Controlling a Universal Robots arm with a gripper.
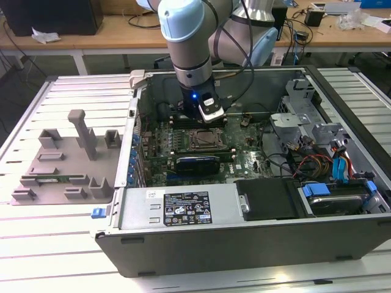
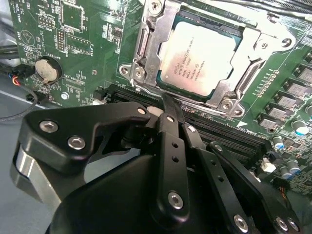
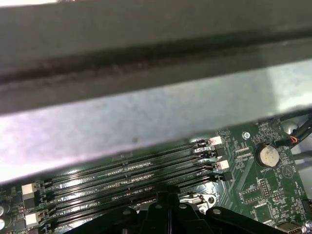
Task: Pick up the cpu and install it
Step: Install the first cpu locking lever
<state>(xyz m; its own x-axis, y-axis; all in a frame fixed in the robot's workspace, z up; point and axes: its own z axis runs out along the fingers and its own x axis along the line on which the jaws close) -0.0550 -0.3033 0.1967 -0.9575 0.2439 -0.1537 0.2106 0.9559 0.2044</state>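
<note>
Second wrist view shows your cpu already seated in the socket frame. It's thin, rigid, light and fragile; grip only its edges. Your pincer looks closed, holding nothing.

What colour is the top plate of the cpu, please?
Silver-grey; the cpu shows best in the second wrist view.
</note>
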